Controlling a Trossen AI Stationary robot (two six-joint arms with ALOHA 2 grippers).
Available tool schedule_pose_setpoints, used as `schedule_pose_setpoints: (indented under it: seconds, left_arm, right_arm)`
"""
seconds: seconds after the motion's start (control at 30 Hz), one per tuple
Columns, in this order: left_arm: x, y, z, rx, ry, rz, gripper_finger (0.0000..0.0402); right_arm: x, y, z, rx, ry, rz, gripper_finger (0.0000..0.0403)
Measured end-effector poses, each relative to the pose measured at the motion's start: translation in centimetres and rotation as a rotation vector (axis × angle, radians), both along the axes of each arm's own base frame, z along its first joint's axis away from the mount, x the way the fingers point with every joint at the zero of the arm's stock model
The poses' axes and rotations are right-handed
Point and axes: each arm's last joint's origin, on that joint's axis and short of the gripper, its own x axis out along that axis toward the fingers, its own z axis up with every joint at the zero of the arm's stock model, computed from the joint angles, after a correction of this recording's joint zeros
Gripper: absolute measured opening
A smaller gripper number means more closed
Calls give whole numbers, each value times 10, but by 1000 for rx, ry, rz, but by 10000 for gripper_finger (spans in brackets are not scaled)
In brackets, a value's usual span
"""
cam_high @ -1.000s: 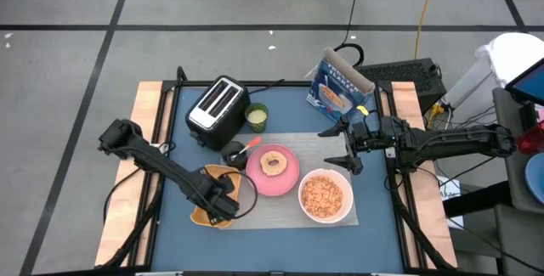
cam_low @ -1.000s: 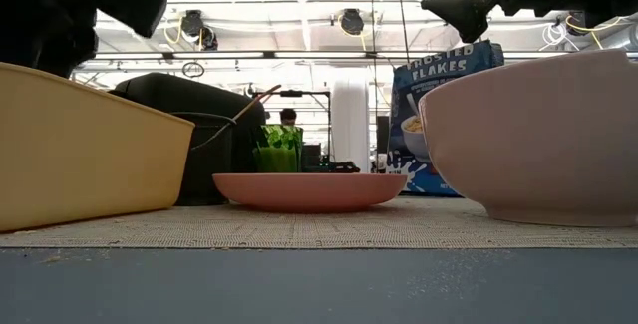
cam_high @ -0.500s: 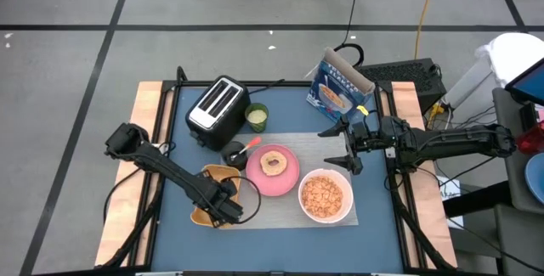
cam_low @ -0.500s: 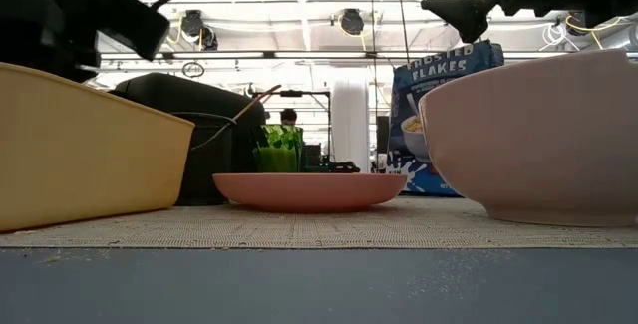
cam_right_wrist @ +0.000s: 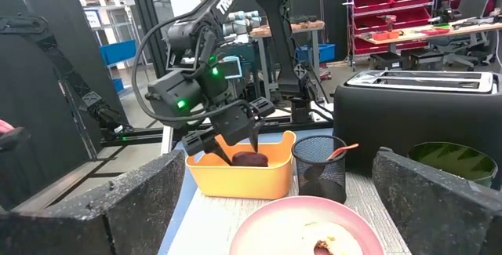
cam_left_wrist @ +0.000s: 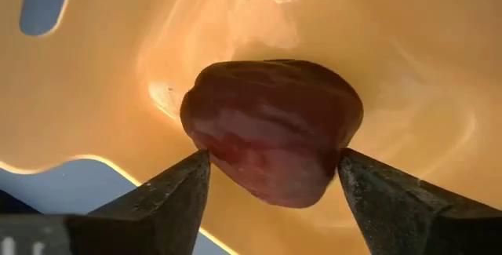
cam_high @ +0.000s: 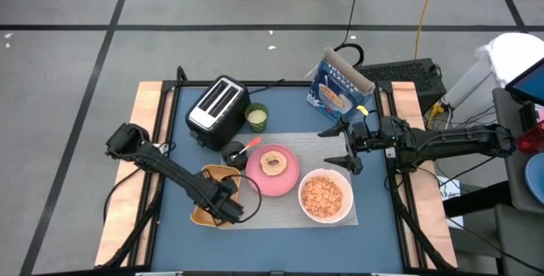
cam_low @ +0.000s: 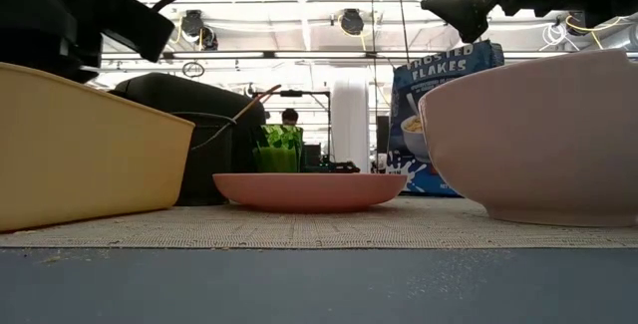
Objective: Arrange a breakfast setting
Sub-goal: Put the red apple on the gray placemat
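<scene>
My left gripper (cam_high: 225,212) reaches down into the yellow tray (cam_high: 212,172) and is closing around the small dark-red fruit (cam_left_wrist: 271,133), which my arm hides in the high view. The right wrist view shows the fruit (cam_right_wrist: 249,159) inside the tray. The pink plate (cam_high: 287,183) with the toasted bagel (cam_high: 273,162) and the white bowl (cam_high: 348,183) of tan cereal (cam_high: 324,195) rest on the grey mat (cam_high: 280,210). An orange-handled utensil (cam_high: 248,146) stands in a black mesh cup. My right gripper (cam_high: 344,146) hangs open and empty above the mat's far right corner. My left gripper has the fruit between its two still-open fingers, one on each opposite side (cam_left_wrist: 216,149). The fingers come from above, pointing down into the tray. The fruit is within the tray's walls; whether it still rests on the tray floor, I cannot tell.
The black-and-silver toaster (cam_high: 218,106), a green cup (cam_high: 257,117) and the black mesh cup (cam_high: 232,152) stand beyond the tray. A blue cereal box (cam_high: 340,89) stands at the far right. Bare blue table (cam_high: 280,242) lies along the near edge.
My left arm has shifted a little toward the table's right, and its gripper has stayed in the yellow tray.
</scene>
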Motion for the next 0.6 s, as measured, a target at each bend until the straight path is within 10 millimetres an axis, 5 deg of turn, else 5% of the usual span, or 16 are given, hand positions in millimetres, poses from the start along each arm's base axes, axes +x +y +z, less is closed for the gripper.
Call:
schedule_pose_setpoints:
  seconds: [0.6]
  left_arm:
    - [0,0,0,2,-1,17,137]
  right_arm:
    - [0,0,0,0,0,0,398]
